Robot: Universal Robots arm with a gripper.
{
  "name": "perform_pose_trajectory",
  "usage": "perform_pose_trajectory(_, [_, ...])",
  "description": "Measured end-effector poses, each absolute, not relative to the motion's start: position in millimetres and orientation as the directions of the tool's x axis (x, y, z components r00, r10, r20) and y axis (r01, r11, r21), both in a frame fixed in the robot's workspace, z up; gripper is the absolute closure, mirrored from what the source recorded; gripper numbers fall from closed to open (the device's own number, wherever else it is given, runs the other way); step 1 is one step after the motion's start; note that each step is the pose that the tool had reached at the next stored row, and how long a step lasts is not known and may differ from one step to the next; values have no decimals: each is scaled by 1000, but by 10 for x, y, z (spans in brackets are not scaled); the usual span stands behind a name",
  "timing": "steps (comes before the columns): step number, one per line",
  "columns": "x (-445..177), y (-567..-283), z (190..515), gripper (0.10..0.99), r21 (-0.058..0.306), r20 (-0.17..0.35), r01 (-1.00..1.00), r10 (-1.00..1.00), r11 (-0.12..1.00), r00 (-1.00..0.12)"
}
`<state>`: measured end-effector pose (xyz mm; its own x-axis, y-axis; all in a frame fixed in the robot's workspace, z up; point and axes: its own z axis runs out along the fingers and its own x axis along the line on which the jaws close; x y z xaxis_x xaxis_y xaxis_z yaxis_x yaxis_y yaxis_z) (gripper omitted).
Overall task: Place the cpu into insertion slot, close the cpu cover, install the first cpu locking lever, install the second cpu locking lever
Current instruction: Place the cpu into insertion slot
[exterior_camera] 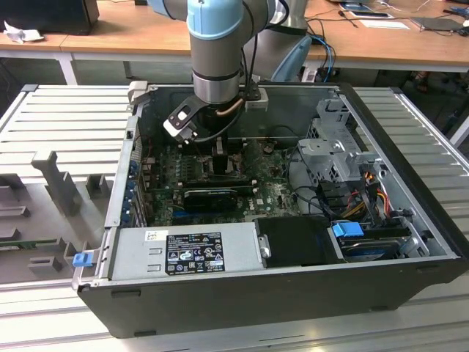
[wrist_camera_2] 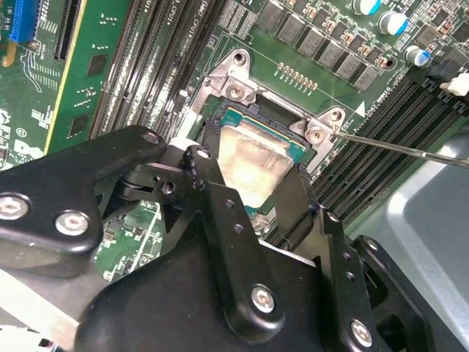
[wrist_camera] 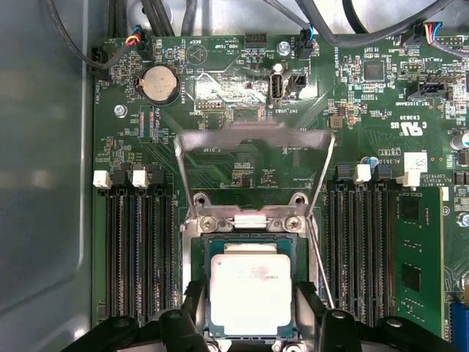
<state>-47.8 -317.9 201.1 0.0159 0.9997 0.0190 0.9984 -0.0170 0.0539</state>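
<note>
cpu (wrist_camera: pixel 251 282) in insertion slot (wrist_camera: pixel 195 253) under gripper (wrist_camera: pixel 251 297) | grip: I cannot tell | I'd verify flat seating; cpu cover (wrist_camera: pixel 253 141) upright beyond

Robotics lab or workshop: open computer case (exterior_camera: pixel 256 301) on slatted metal bench (exterior_camera: pixel 66 117), wooden desks (exterior_camera: pixel 124 29) behind.

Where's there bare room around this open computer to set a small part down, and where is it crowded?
Bare: the ribbed table on the exterior view's right of the case, and the slats behind the grey fixtures on that view's left. Crowded: around the cpu, where the claw sits between memory slots.
</note>
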Motion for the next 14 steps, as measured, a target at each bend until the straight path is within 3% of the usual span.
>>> perform_pose_trajectory(9, [-478, -3179, 2111, 478, 54, 19, 998, 1000, -17, 16])
perform_pose_trajectory(10, [-478, -3179, 2118, 498, 54, 19, 998, 1000, -17, 16])
perform_pose_trajectory(13, [-478, -3179, 2143, 682, 54, 19, 998, 1000, -17, 16])
perform_pose_trajectory(14, [-478, -3179, 2149, 682, 54, 19, 998, 1000, -17, 16])
